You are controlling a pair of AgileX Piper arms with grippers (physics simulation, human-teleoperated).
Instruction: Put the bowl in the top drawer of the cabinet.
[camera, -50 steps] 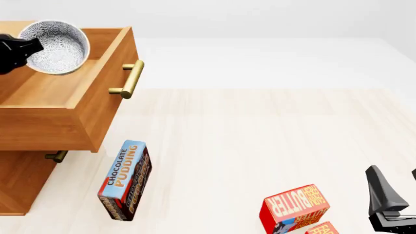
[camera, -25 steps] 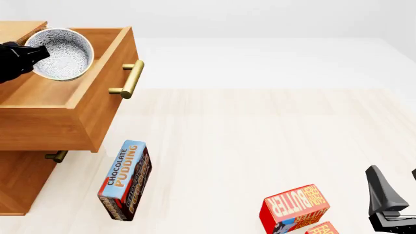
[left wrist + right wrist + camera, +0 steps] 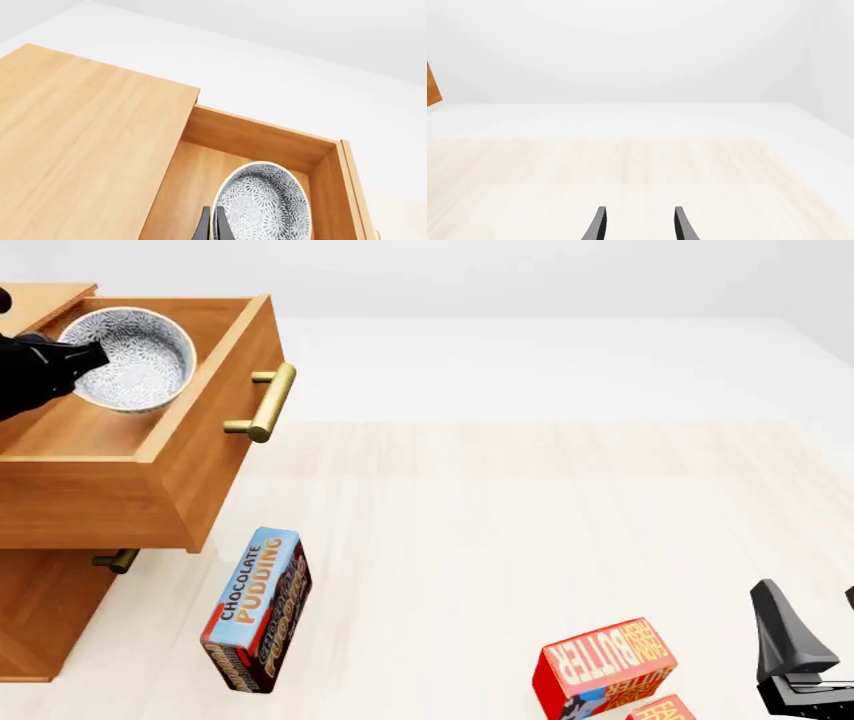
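Observation:
The bowl (image 3: 136, 358), white with a dark floral pattern, hangs tilted inside the open top drawer (image 3: 214, 455) of the cabinet (image 3: 38, 612), its lower rim below the drawer's side wall. My left gripper (image 3: 83, 350) is shut on the bowl's left rim. In the left wrist view the fingers (image 3: 215, 226) pinch the rim of the bowl (image 3: 268, 207) above the drawer's floor (image 3: 190, 185). I cannot tell whether the bowl touches the floor. My right gripper (image 3: 817, 632) stands open and empty at the near right, fingers (image 3: 599, 225) apart over bare table.
The top drawer's brass handle (image 3: 263, 400) sticks out to the right; the lower drawer's handle (image 3: 118, 560) shows beneath it. A chocolate pudding box (image 3: 258, 610) stands before the cabinet. Red butter boxes (image 3: 603, 665) sit near the right gripper.
The left gripper has carried the bowl down and slightly right, deeper into the top drawer. The right arm has not moved.

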